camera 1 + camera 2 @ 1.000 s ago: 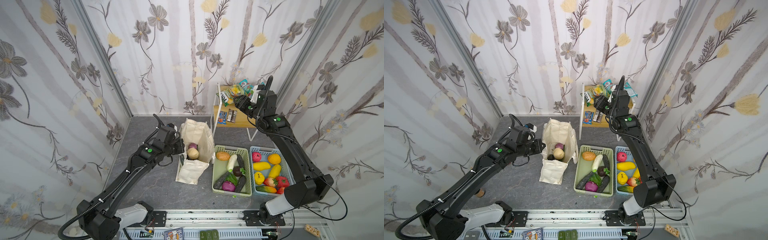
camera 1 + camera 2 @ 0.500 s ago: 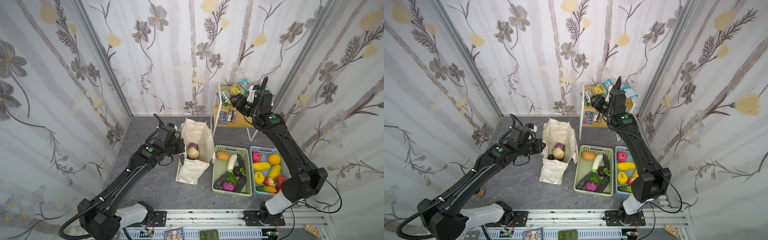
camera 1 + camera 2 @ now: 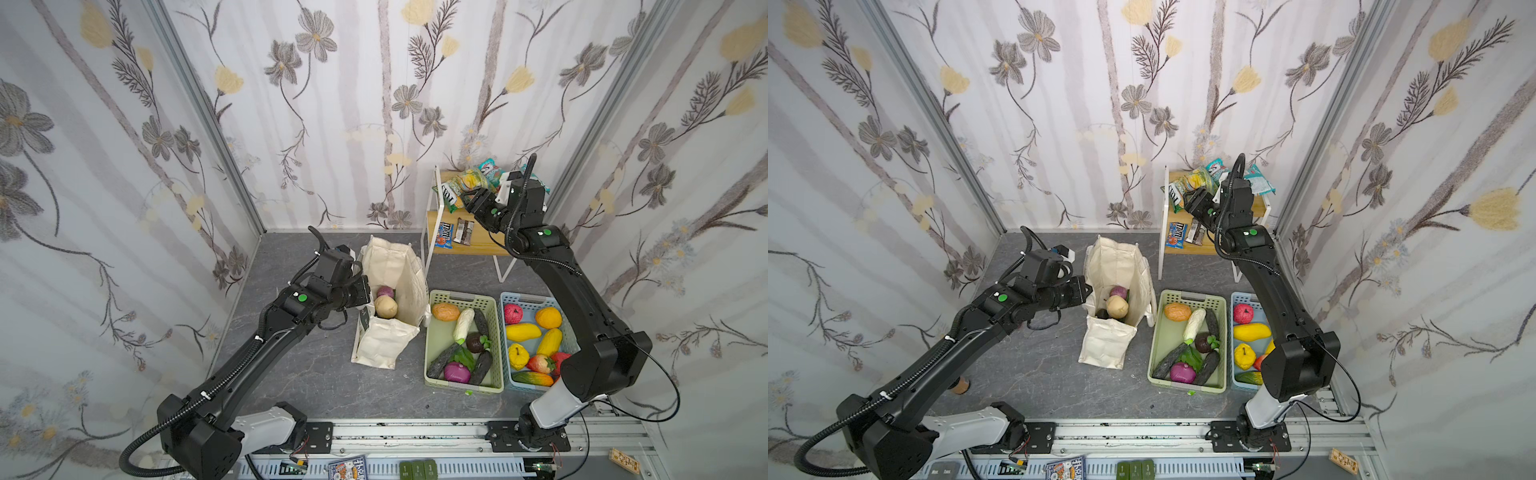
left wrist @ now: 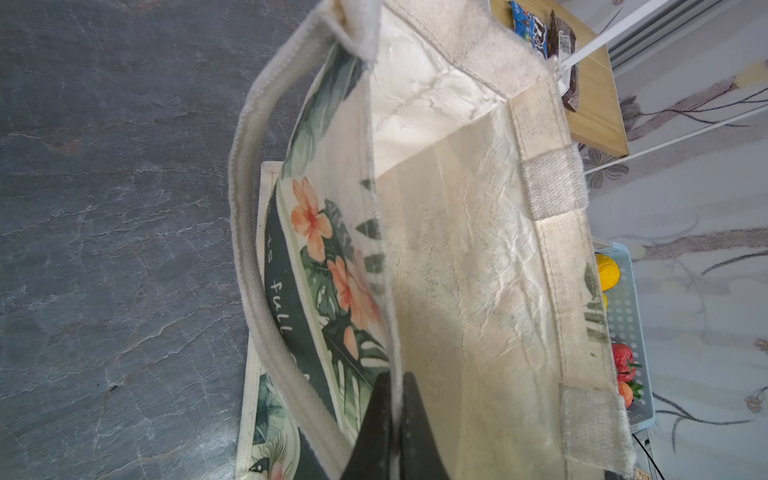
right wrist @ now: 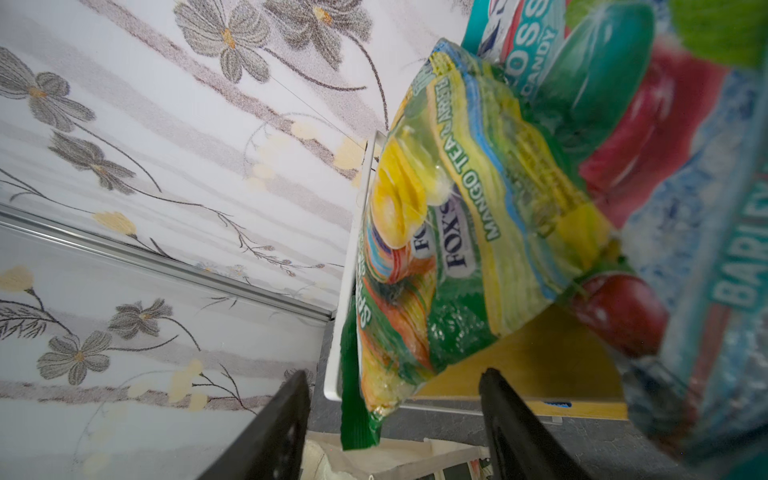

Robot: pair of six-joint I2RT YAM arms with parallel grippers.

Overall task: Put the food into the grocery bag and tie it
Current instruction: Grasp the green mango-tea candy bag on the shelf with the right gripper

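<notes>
Left gripper (image 4: 397,384) is pinched tight on a side wall of the bag (image 4: 457,291). Only its fingertips show in the left wrist view, and the wrist hides them in both top views. The bag stands open on the surface (image 3: 307,374). An onion (image 3: 385,291) and a potato (image 3: 386,306) lie inside, and a dark item beside them is mostly hidden.

Right gripper (image 5: 395,374) is at the packet (image 5: 457,228) on the shelf (image 5: 532,357), jaws wide apart. The packet's lower corner appears between them, but contact cannot be told. The teal-red packets (image 5: 665,145) are blurred and cut off.
</notes>
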